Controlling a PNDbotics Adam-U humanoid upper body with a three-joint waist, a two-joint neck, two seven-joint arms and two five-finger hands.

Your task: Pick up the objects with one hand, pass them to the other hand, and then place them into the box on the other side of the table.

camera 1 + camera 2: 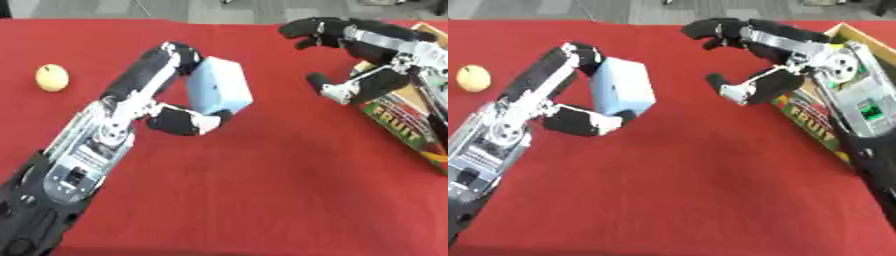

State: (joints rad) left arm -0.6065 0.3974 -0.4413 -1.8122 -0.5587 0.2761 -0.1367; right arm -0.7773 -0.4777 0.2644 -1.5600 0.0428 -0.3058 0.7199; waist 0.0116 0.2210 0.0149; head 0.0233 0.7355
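left fingers (179, 55): curled over the top edge of the pale blue block (219, 86), thumb under its lower edge; block is pinched between them, lifted off the desk, tilted, long face toward the other hand
left hand (175, 117): centre-left of frame, arm comes up from the lower left corner; holds the block out to the right, looks like the offer side of the hand-over
right fingers (710, 31): spread and gently curved, thumb apart below, holding nothing; open cup faces the block
right hand (776, 55): upper right of frame, near the block but apart from it; judged ready to receive, transfer not yet done
gap: bare red cloth between block and right hand
box (820, 122): right edge of frame, under and behind the right arm, printed side reads FRUIT; judged the drop target once the block changes hands
yellow round thing (52, 77): left edge, resting on the desk (262, 200), well apart from both hands; probably next in line
counts: blue block 1; yellow round thing 1; box 1; hands 2, one loaded, one empty
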